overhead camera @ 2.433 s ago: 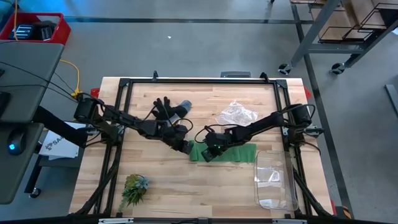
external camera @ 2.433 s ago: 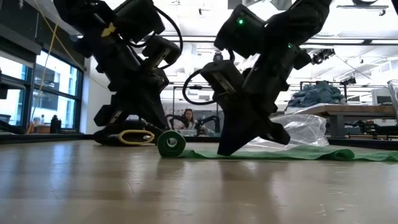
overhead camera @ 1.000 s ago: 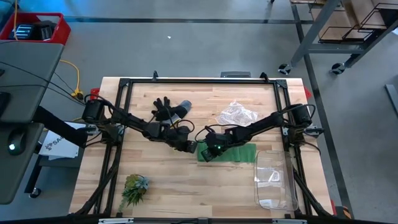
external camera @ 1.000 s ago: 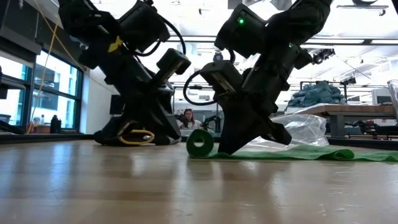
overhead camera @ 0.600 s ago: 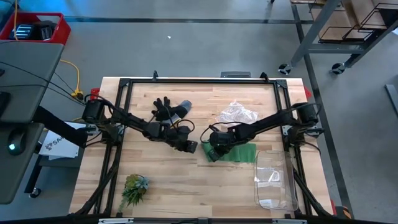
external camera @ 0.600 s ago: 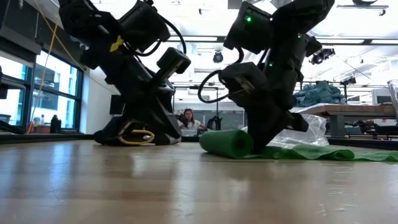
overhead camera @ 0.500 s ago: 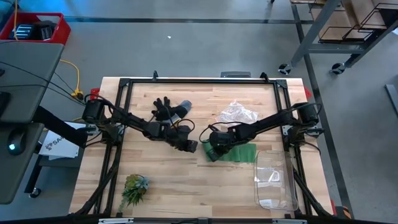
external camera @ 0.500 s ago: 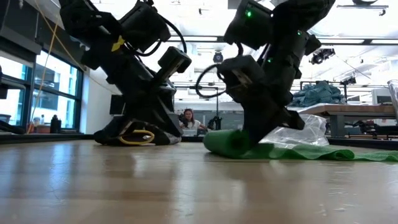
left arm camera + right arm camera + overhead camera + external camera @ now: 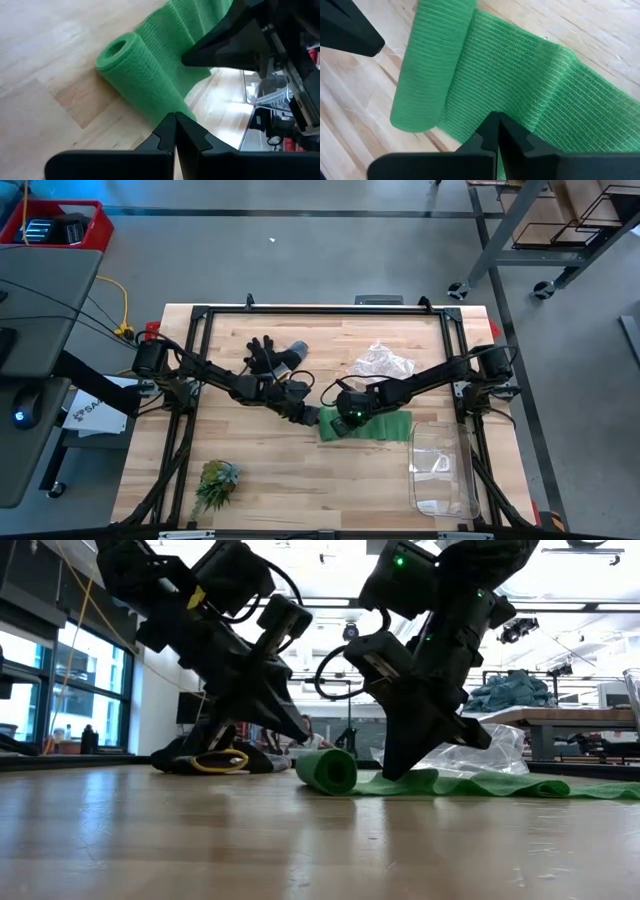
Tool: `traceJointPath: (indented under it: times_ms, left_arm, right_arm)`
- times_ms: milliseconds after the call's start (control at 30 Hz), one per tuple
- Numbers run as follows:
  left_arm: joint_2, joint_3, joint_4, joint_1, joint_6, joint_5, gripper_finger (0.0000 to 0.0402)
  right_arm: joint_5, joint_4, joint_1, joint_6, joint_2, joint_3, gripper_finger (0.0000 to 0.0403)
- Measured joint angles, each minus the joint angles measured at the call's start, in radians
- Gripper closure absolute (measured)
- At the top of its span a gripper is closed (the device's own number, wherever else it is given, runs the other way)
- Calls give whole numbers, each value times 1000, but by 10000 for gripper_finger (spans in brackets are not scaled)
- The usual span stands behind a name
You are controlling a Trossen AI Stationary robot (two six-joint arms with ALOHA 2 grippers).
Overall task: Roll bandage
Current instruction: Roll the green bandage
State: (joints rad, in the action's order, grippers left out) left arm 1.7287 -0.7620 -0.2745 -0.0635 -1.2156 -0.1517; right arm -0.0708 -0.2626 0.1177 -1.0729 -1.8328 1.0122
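The green bandage (image 9: 372, 427) lies on the wooden table. Its left end is wound into a roll (image 9: 328, 771), and the flat strip (image 9: 480, 783) runs from it toward the table's right edge. My left gripper (image 9: 175, 118) is shut, slanting down at the roll's left side (image 9: 311, 416). On the other side of the roll my right gripper (image 9: 495, 119) is shut too, and stands over the flat strip just behind the roll (image 9: 337, 420). My left gripper's shut fingertips stand at the side of the roll (image 9: 165, 102), near one of its ends, coming slanting down from the table's left. Whether they touch it I cannot tell. My right gripper comes steeply from above, and its shut fingertips meet the flat strip (image 9: 506, 107) just behind the roll. The strip lies flat on the table under them.
A black-and-grey glove (image 9: 270, 358) and a crumpled clear bag (image 9: 380, 363) lie farther back. A clear plastic container (image 9: 440, 470) stands at the near right, and a green plant tuft (image 9: 215, 483) at the near left. Bare wood lies in front of the roll.
The roll's open end still faces the low camera. My right gripper has risen a little and come down on the strip behind the roll. My left gripper has moved its fingers right toward the roll.
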Motion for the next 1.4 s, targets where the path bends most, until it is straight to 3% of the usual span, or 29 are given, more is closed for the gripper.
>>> traceJointPath:
  times_ms: [333, 567, 867, 1100, 1400]
  left_arm:
    - [-49, 1, 340, -13, 31, 42, 402]
    - [27, -1, 158, -19, -34, 53, 401]
    - [100, -4, 40, -13, -113, 26, 402]
    - [113, -54, 44, -3, -70, 76, 402]
    - [33, -84, 46, 7, 16, 44, 401]
  right_arm:
    - [0, -7, 0, -1, 0, 2, 403]
    - [9, -9, 0, -3, 0, 2, 403]
    - [11, -8, 0, -3, 0, 2, 403]
    - [11, -7, 0, -8, 0, 2, 403]
    - [14, -7, 0, -11, 0, 2, 403]
